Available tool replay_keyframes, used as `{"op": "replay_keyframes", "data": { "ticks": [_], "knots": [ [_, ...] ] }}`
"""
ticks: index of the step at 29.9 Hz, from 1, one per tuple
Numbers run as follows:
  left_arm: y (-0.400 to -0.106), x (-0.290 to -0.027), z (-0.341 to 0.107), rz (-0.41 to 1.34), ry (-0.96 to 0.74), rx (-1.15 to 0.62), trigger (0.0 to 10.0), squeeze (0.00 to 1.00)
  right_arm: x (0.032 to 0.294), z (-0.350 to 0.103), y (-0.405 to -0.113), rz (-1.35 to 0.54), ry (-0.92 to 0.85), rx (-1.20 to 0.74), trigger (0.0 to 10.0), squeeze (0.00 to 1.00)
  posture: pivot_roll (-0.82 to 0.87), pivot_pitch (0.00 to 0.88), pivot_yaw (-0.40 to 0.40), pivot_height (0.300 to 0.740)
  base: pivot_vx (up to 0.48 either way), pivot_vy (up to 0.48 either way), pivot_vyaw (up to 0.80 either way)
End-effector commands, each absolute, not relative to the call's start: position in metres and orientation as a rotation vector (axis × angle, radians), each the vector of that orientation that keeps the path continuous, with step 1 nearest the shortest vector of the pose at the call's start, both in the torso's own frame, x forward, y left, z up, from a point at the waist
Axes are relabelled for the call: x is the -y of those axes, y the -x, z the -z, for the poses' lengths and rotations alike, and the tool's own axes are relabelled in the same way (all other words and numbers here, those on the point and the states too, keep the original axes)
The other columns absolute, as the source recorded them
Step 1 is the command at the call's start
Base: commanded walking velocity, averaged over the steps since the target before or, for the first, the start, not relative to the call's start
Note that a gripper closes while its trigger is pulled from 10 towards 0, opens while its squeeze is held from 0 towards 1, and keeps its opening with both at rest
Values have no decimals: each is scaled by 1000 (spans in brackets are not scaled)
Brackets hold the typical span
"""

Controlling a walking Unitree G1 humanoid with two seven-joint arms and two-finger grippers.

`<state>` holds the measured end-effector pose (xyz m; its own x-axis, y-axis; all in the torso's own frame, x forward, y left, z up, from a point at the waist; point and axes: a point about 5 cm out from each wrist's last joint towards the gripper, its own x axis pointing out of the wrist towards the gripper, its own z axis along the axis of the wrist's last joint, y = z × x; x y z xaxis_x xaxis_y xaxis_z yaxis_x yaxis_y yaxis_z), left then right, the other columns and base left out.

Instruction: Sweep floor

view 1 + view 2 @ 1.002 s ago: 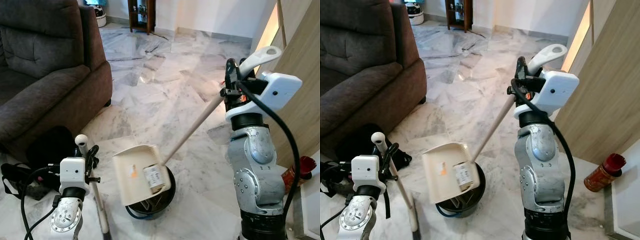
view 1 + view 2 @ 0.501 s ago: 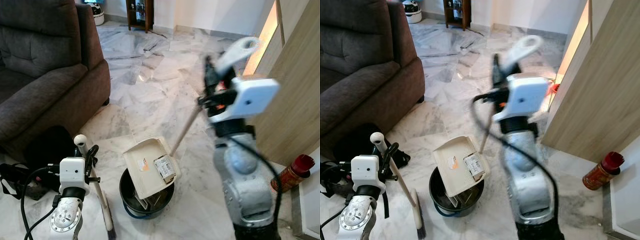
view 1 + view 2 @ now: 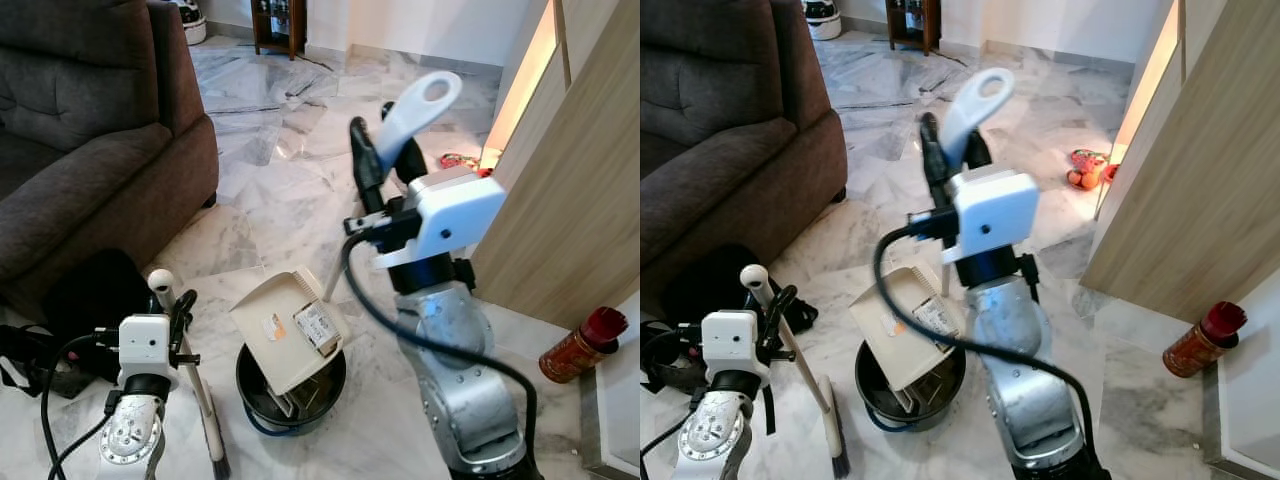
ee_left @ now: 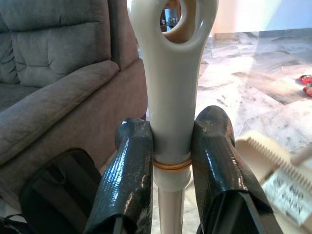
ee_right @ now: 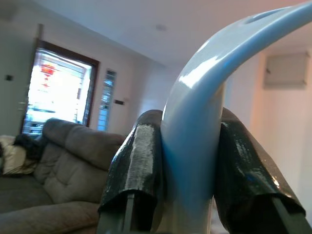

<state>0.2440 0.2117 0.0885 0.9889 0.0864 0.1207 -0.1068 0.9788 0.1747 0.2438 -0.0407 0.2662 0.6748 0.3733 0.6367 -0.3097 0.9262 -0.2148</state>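
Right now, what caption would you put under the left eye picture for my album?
Right gripper tips the dustpan over the black bin while the left gripper holds the broom.

Polished marble floor (image 3: 290,170), white with grey veins, glossy enough to reflect light. Brown armchair (image 3: 80,130) in soft, matt woven cloth. Cream dustpan (image 3: 285,325) of smooth matt plastic with a paper label, tilted over a glossy black plastic bin (image 3: 290,395). The dustpan handle (image 3: 975,105) is smooth, slightly shiny pale plastic. The broom handle (image 4: 170,97) is smooth cream plastic. Gripper fingers (image 4: 129,175) are black with a wet-looking sheen. Robot arm (image 3: 470,400) is brushed silver metal with white plastic casing. Wall panel (image 3: 590,170) is pale matt wood grain. Red bottle (image 3: 575,345) looks glossy.
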Motion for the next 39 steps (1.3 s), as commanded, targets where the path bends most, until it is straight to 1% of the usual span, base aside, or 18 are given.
{"op": "replay_keyframes", "data": {
  "ticks": [1,6,13,18,21,39],
  "knots": [
    [-246,-213,-97,-87,-204,160,10000,0,35,-286,-225,-419,93,890,10000,0,109,107,3,740,0,0,0],
    [-246,-213,-98,-89,-203,162,10000,0,24,-287,-215,-493,127,930,10000,0,113,109,3,740,0,0,0],
    [-246,-213,-98,-89,-202,163,10000,0,18,-288,-210,-527,130,953,10000,0,112,108,3,740,0,0,0],
    [-247,-212,-98,-88,-200,164,10000,0,14,-284,-206,-563,210,985,10000,0,114,109,2,740,0,0,0],
    [-247,-212,-98,-86,-200,165,10000,0,11,-283,-205,-579,222,989,10000,0,114,109,2,740,0,0,0],
    [-247,-210,-98,-82,-194,163,10000,0,8,-278,-205,-610,253,978,10000,0,114,110,-1,740,0,0,0]
  ]
}}
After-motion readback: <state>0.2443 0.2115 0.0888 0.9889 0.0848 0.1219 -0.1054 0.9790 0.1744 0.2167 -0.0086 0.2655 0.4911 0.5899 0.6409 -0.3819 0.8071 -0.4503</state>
